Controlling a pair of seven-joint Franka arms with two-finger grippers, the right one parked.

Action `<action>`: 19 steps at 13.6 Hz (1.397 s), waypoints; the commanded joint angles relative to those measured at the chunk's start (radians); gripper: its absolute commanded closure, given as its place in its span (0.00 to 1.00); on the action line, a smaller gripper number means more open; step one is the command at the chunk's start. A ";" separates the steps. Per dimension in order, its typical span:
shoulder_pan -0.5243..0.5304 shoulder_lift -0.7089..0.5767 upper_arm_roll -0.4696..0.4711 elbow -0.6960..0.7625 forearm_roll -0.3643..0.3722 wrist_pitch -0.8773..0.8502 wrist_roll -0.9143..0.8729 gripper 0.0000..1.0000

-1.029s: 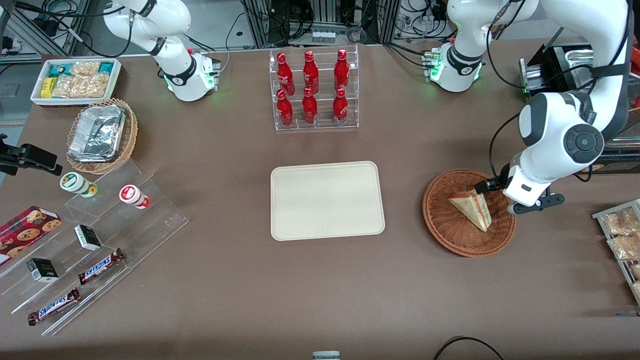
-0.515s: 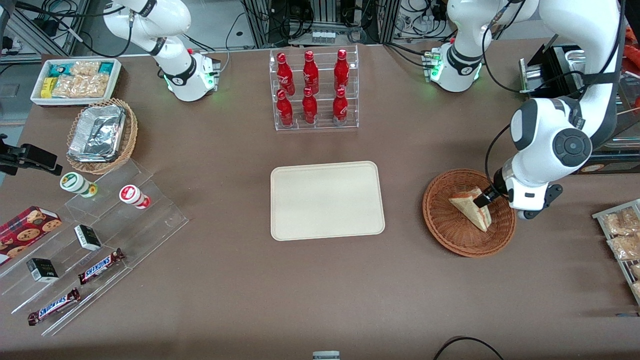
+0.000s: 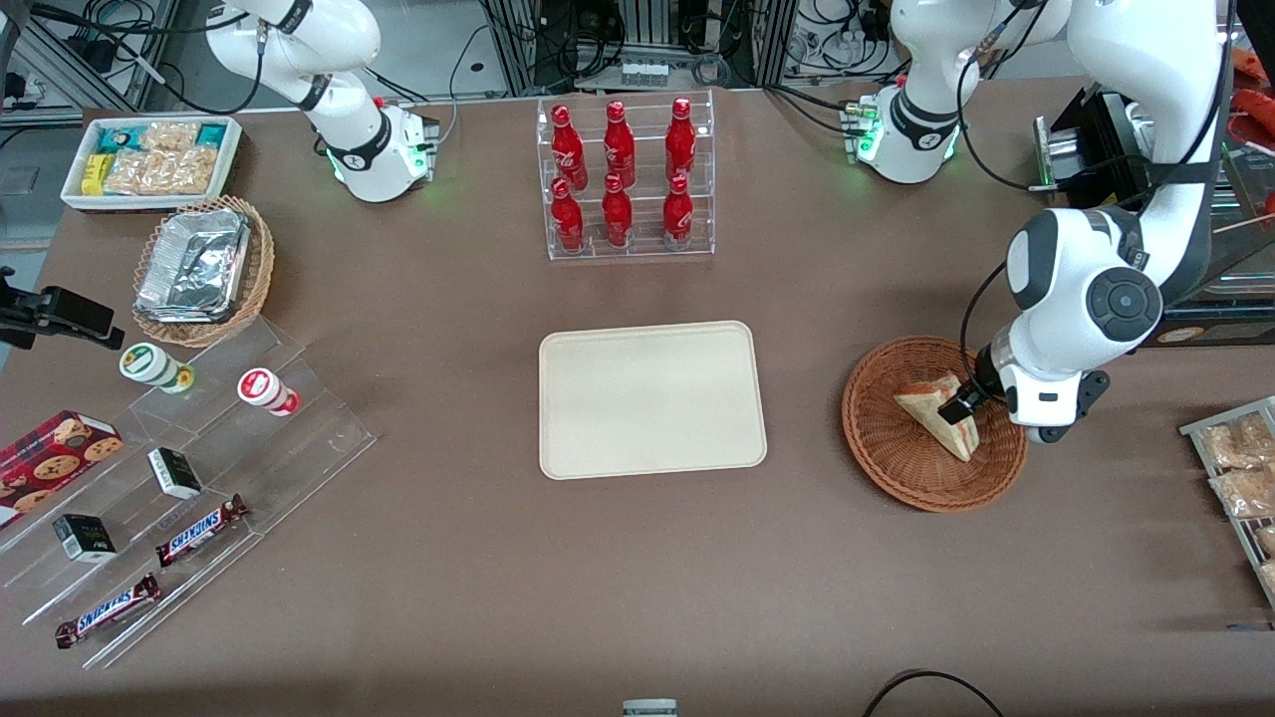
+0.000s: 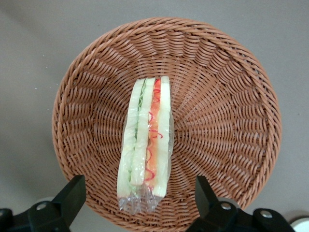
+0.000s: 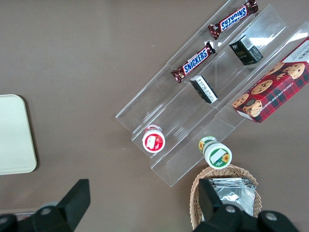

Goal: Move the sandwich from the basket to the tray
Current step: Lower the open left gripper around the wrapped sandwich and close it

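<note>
Sandwich lying in basket, wrapped in clear film, well apart from tray.

Gripper hovering well above the sandwich, fingers spread wide, gripping nothing.

Judging: light, soft, squashable, film likely slippery. Pinching bread faces mid-wedge, gently, looking best.

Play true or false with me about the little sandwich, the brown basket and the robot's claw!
1. The triangular sandwich wedge lies in the round reddish-brown wicker basket. True.
2. The flat cream plastic tray already holds the sandwich. False: nothing lies on it.
3. The left arm's gripper is open, well above the sandwich. True.
4. The gripper has lifted the sandwich clear of the basket. False: the sandwich rests on the weave.
5. Six red bottles stand in a clear rack. True.
</note>
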 commanded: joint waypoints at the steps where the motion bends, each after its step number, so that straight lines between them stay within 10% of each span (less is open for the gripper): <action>1: -0.009 0.019 0.001 -0.021 -0.010 0.052 -0.037 0.00; 10: -0.009 0.069 -0.002 -0.086 -0.012 0.149 -0.068 0.00; 11: -0.009 0.072 -0.002 -0.084 -0.015 0.150 -0.071 0.16; 13: -0.009 0.072 -0.002 -0.083 -0.015 0.149 -0.072 1.00; 19: -0.009 0.053 -0.031 -0.051 -0.007 0.092 -0.045 1.00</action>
